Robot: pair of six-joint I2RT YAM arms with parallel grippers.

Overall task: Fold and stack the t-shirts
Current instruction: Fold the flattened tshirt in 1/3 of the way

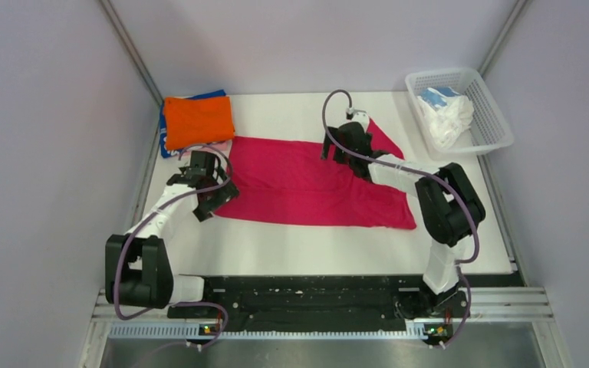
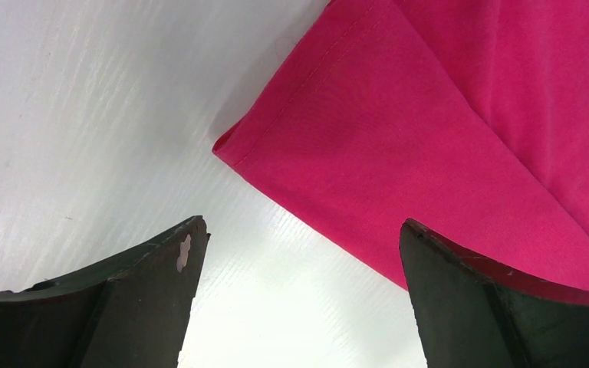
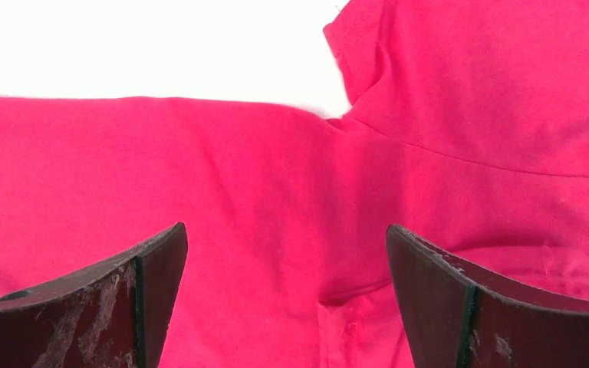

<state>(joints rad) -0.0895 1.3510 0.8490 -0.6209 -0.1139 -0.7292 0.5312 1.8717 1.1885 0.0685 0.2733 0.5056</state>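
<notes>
Top external, crimson t-shirt [image 1: 299, 188] lying flat, left fingers [image 2: 146, 299] apart, right fingers [image 3: 123, 307] apart

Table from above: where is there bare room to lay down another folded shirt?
Two bare patches of table: the near strip between the crimson shirt and the black rail, and the far strip between the orange stack and the basket. The shirt covers the middle; both far corners are full.

A white mesh basket [image 1: 498, 123] sits at the far right corner of the white table [image 1: 291, 245]
</notes>
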